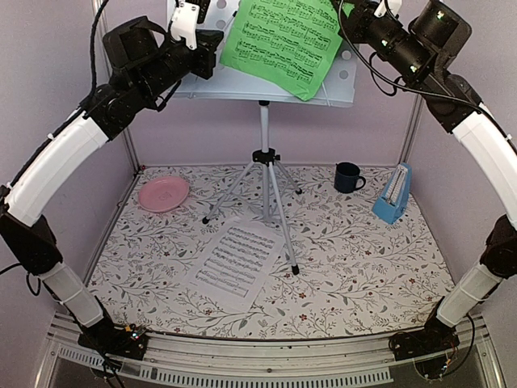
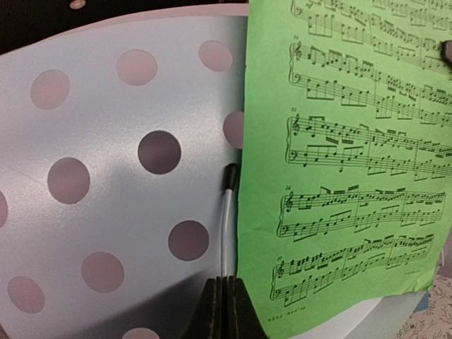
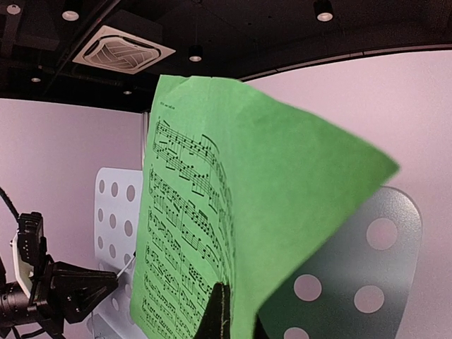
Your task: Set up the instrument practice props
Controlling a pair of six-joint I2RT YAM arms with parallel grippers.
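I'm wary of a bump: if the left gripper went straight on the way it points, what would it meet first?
Probably the pale grey perforated music stand directly ahead of the left gripper, beyond the thin white black-tipped wire page holder already between its fingers; depth is unclear.

Even light is filling the top view. In the right wrist view ceiling lamps [image 3: 70, 14] are glowing at twelve o'clock and wall lines are bowing; the green page [image 3: 296, 183] is blurring at three o'clock. In the left wrist view shadow is dimming the music stand [image 2: 120, 212] toward six.
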